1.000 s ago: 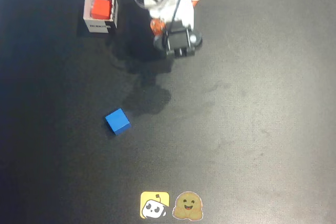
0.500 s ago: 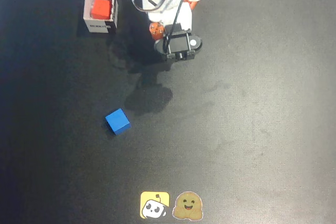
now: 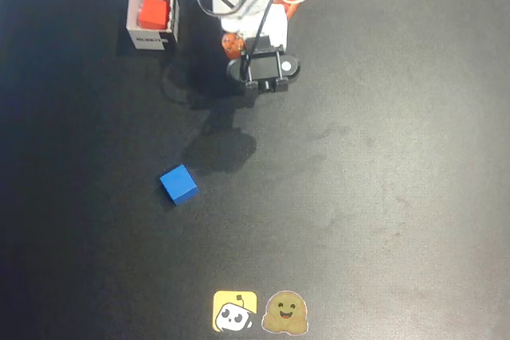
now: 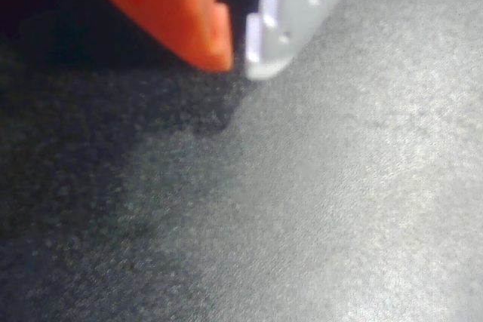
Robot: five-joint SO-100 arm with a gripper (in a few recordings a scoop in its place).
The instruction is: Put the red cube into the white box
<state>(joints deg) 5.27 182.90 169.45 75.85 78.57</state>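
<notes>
2 views are given, and each supplies what the other lacks. From overhead, the whole layout is seen: the arm [image 3: 253,17] at the upper centre of the frame, the white box [image 3: 152,13] at the upper left, a blue cube [image 3: 178,184] left of centre, and 2 stickers [image 3: 260,312] at the bottom centre. Up close in the wrist view, the gripper [image 4: 238,56] is seen at the top of the frame, its orange finger and white finger drawn almost together with only a thin dark slit between the tips and nothing held.

1 object is held by the white box: the red cube [image 3: 152,13], resting inside toward the lower side of its interior. A dark label is printed on the box's lower wall. The blue cube lies well apart from the box, on bare surface.

Everything rests on a black table [image 3: 382,197] with a fine matte grain, dimmer toward the left in the wrist view. A shadow is cast on it below the arm.
</notes>
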